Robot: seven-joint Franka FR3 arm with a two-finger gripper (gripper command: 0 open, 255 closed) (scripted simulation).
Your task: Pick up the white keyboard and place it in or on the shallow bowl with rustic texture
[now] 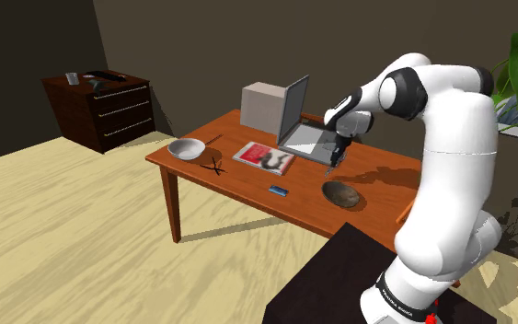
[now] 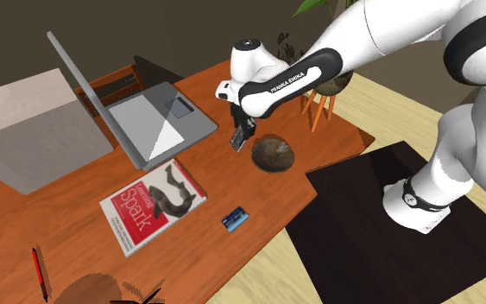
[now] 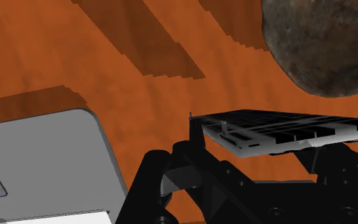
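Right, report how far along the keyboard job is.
Done: the gripper is shut on the keyboard, which looks lifted off the table. In hand: it hangs between the laptop and the rough brown bowl. Left: bring it over the bowl, which is empty, and release.

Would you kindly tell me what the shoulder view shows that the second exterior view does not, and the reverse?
The shoulder view adds the dark dresser by the wall and the table legs. The second exterior view adds the laptop touchpad and the title, Spark, on the magazine. Both share the gripper clasping the small keyboard near the dark rough bowl, plus the laptop, grey box, magazine and blue card.
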